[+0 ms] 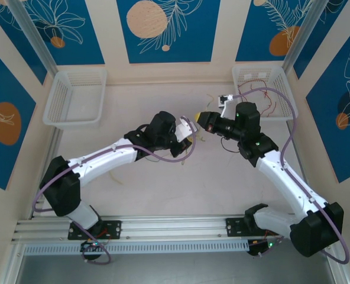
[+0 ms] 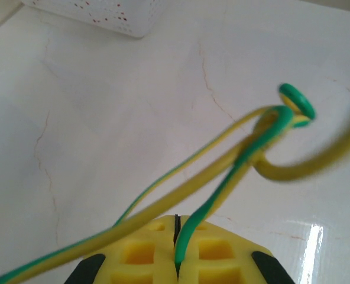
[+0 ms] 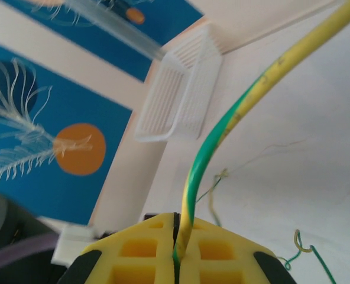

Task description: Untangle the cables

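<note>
Two hands meet over the middle of the bench (image 1: 181,198), each with its yellow pads pressed together. The left hand (image 2: 176,239) is clamped on a green-and-yellow cable (image 2: 222,189) that rises into a tight loop (image 2: 296,102) among other yellow strands. The right hand (image 3: 176,239) pinches a striped cable (image 3: 222,127) curving up and right. Thin loose cables (image 3: 213,198) lie on the bench beyond. Red cables (image 1: 253,82) sit in the far right basket (image 1: 284,77).
</note>
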Robot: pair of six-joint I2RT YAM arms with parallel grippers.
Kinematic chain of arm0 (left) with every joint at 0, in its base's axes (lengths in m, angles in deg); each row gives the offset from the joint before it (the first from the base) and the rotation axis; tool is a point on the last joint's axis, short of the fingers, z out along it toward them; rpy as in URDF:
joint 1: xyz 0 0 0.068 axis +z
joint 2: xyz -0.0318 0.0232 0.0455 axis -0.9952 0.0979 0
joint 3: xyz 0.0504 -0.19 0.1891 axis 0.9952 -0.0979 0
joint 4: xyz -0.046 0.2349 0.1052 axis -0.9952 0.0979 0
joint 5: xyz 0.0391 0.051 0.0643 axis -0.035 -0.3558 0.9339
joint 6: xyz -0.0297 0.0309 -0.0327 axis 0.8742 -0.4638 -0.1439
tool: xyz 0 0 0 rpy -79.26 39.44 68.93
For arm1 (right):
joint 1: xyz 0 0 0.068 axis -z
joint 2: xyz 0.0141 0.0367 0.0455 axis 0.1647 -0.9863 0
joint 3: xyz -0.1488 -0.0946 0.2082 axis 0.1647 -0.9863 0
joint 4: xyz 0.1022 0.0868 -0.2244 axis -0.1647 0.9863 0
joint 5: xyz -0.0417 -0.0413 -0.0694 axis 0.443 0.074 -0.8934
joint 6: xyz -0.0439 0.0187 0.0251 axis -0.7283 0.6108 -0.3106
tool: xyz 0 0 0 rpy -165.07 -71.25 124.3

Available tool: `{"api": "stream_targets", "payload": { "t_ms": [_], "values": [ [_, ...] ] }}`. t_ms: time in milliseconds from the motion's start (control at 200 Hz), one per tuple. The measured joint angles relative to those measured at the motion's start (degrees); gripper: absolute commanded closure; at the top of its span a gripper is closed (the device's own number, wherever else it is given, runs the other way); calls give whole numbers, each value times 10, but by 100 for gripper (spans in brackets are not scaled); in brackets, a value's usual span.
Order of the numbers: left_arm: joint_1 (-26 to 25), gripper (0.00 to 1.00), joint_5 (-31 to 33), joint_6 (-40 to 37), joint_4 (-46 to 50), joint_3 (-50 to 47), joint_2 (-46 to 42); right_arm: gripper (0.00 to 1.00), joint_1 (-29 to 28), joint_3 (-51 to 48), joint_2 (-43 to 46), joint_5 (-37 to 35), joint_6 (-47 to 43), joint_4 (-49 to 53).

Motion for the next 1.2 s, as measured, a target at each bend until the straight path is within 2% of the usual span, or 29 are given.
{"api": "stream_targets", "payload": {
  "t_ms": [430,605,705,870,945,1090,1200],
  "values": [
    [1,100,3,-4,71,6,0,100,-32,-89,27,-31,-81,-104],
    [1,100,13,-15,83,6,0,100,-34,-113,53,-40,-91,-108],
    [2,100,17,-14,67,6,0,100,-13,-121,83,-23,-91,-80],
    [9,100,13,-7,20,-10,-28,100,68,-120,102,27,-79,-35],
    [12,100,8,3,-1,-22,-48,100,85,-120,102,52,-74,-26],
    [34,100,-5,31,-15,-23,-54,100,63,-121,104,78,-78,-33],
    [43,100,-5,43,-4,-12,-48,100,2,-132,104,75,-92,-51]
  ]
}}
